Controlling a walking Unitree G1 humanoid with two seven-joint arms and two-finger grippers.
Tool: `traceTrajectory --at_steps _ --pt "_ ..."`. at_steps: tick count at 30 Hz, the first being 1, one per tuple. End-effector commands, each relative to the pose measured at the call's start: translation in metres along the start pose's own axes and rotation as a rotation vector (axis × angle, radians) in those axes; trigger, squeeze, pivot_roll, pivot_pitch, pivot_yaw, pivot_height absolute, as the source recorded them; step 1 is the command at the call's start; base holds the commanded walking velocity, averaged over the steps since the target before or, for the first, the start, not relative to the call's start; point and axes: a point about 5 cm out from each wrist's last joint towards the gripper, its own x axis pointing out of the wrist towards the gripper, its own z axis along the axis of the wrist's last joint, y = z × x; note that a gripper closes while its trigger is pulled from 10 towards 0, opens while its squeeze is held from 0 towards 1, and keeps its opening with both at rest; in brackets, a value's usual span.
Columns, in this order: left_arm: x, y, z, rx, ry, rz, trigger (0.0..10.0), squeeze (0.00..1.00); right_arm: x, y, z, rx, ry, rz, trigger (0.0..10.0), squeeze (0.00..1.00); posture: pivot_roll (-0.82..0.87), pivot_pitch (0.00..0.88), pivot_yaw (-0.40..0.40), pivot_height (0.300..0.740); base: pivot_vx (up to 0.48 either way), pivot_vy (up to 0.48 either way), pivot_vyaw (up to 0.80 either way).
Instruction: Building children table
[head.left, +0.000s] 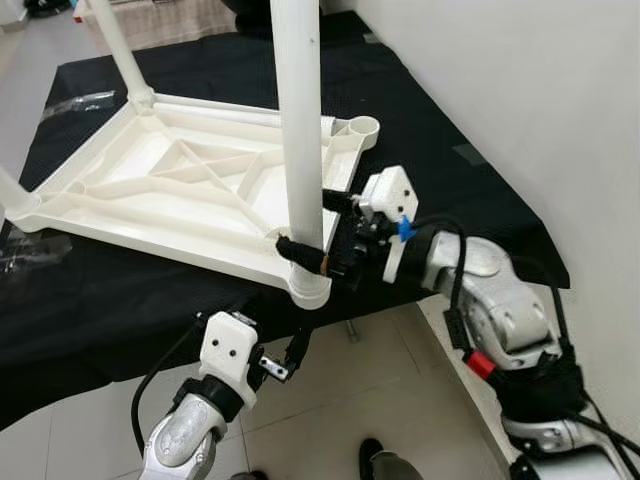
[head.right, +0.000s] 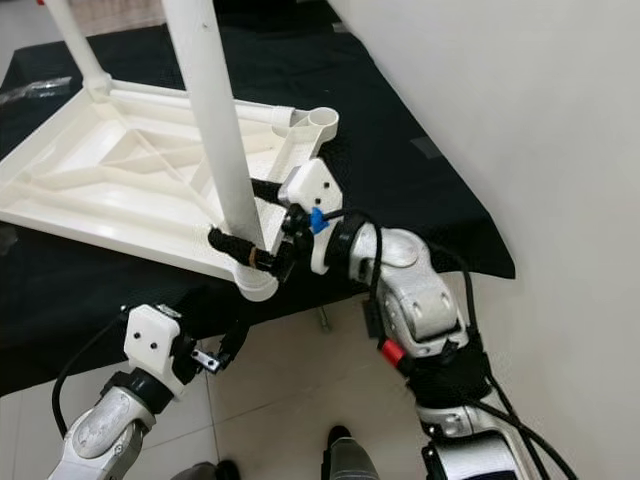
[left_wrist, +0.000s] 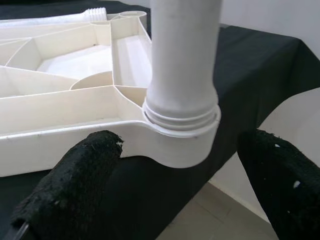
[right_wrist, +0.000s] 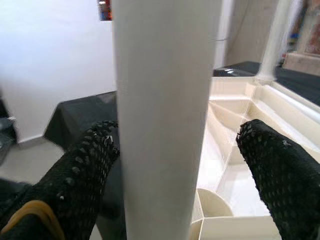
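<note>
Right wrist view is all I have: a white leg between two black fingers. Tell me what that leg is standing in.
Observer: The leg, straddled low down by the right gripper, stands in a corner socket of an upside-down white tabletop. The tabletop lies on a black-covered table.
Operator: Report how far it is seated.
Observer: The left wrist view shows thread rings exposed above the socket, so it looks not fully screwed in.
Operator: Now give me the left gripper.
Observer: The left gripper is open, below the table edge, facing that same socket.
</note>
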Motion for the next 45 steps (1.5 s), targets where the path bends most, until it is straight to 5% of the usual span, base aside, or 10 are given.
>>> traceTrajectory --at_steps 1,10,11,23,25,28,31,36,44,45 --pt "-0.002 0.002 -0.004 0.002 0.024 0.007 10.0 0.00 -0.001 -0.004 0.003 -0.006 -0.011 0.069 10.0 0.00 0.01 0.230 0.022 0.740 0.000 0.000 0.00" --pt "-0.003 0.001 -0.005 0.004 0.027 0.005 10.0 0.00 -0.008 -0.021 0.011 -0.027 -0.010 0.153 7.8 0.00 0.01 0.224 0.020 0.740 0.000 0.000 0.00" --pt "-0.003 0.001 -0.005 0.003 0.026 0.004 10.0 0.00 -0.010 -0.024 0.011 -0.032 0.000 0.161 0.0 0.00 0.00 0.229 0.018 0.740 0.000 0.000 0.00" --pt "-0.005 0.000 -0.003 -0.006 0.023 0.002 10.0 0.00 -0.012 -0.023 -0.007 -0.013 0.059 0.044 0.0 0.00 -0.02 0.245 0.020 0.740 0.000 0.000 0.00" --pt "-0.007 0.000 -0.002 -0.006 0.025 0.004 10.0 0.00 -0.012 -0.024 -0.040 0.041 0.168 -0.476 0.0 0.00 -0.03 0.249 0.014 0.740 0.000 0.000 0.00" --pt "-0.007 0.000 -0.002 -0.006 0.025 0.004 10.0 0.00 -0.012 -0.024 -0.040 0.041 0.168 -0.476 0.0 0.00 -0.03 0.249 0.014 0.740 0.000 0.000 0.00" --pt "-0.008 0.002 -0.002 -0.006 0.026 0.006 10.0 0.00 -0.029 0.001 -0.067 0.077 0.314 -0.978 0.0 0.00 -0.04 0.258 0.023 0.740 0.000 0.000 0.00" --pt "-0.005 0.003 -0.002 -0.005 0.029 -0.005 10.0 0.00 0.016 0.063 -0.068 0.167 0.264 -0.723 0.0 0.00 -0.03 0.263 0.033 0.740 0.000 0.000 0.00" --pt "-0.004 0.003 -0.003 0.001 0.022 0.005 10.0 0.00 0.016 0.041 -0.066 0.140 0.264 -0.723 0.0 0.00 -0.04 0.245 0.010 0.740 0.000 0.000 0.00" --pt "-0.004 0.003 -0.002 0.002 0.021 0.010 10.0 0.00 0.016 0.040 -0.064 0.132 0.256 -0.713 10.0 0.00 -0.04 0.242 0.007 0.740 0.000 0.000 0.00"
